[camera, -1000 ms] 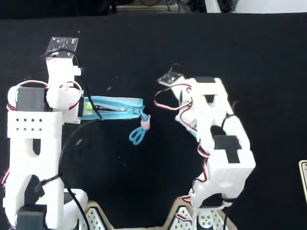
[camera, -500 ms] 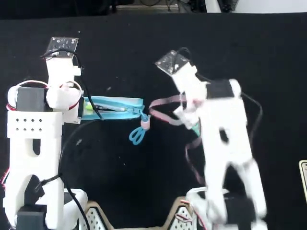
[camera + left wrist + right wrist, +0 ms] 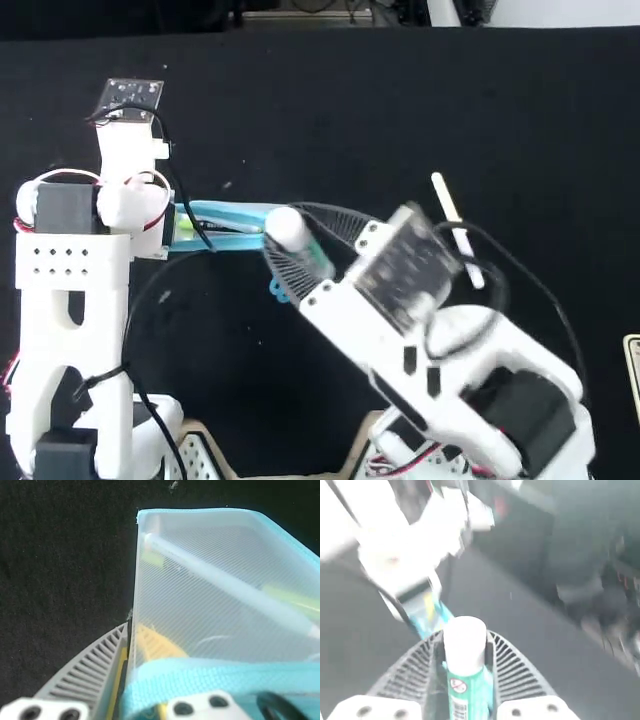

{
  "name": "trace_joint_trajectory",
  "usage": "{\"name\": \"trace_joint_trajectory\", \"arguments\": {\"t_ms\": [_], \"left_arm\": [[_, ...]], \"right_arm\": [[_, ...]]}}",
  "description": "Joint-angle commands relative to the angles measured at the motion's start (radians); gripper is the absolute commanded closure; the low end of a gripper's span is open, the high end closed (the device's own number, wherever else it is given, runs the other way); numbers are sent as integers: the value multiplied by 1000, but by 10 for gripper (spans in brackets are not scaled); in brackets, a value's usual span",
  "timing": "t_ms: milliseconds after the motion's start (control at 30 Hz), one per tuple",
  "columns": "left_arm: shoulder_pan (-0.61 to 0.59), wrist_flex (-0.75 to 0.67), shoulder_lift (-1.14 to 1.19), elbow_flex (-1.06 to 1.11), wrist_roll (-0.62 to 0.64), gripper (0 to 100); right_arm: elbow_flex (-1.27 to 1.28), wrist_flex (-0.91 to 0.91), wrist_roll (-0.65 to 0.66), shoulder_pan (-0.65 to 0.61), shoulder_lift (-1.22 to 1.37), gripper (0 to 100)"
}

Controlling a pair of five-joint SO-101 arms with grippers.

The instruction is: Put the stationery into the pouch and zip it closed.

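Observation:
The light-blue mesh pouch point(image 3: 228, 222) is held above the black table, holding a pale pen point(image 3: 235, 587) and green and yellow items. My left gripper point(image 3: 178, 228) is shut on the pouch's left end, and the pouch's blue band point(image 3: 200, 672) sits in my left gripper point(image 3: 150, 690). My right gripper point(image 3: 292, 250) is shut on a glue stick point(image 3: 289, 229) with a white cap and teal body, held over the pouch's right end. The glue stick point(image 3: 465, 652) stands between the ribbed fingers point(image 3: 512, 662) of my right gripper point(image 3: 465, 647), pointing at the pouch point(image 3: 427, 611).
A white pen-like stick point(image 3: 455, 235) lies on the table right of the pouch, behind my right arm. The pouch's blue zipper loop point(image 3: 280, 290) peeks out under the right gripper. A pale object point(image 3: 633, 362) sits at the right edge.
My right arm has swung up and left with the glue stick, from beside the pouch to over its right end, covering the zipper pull. The left arm has kept still.

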Motion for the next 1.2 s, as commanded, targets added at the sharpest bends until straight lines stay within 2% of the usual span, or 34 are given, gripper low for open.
{"name": "trace_joint_trajectory", "arguments": {"t_ms": [0, 100, 267, 567, 733, 1067, 1167], "left_arm": [[8, 0, 8, 19, -9, 970], [8, 0, 8, 19, -9, 970], [8, 2, 8, 19, -9, 970], [8, 5, 8, 19, -9, 970], [8, 5, 8, 19, -9, 970], [8, 5, 8, 19, -9, 970], [8, 5, 8, 19, -9, 970]], "right_arm": [[-4, -210, -63, -94, -25, 987], [47, -338, -61, -130, -25, 987], [274, -539, -51, -163, -31, 987], [573, -824, -38, -150, -31, 987], [694, -988, -44, -89, -33, 987], [727, -1112, -49, -31, -31, 988], [766, -1112, -100, -14, -31, 988]]}}
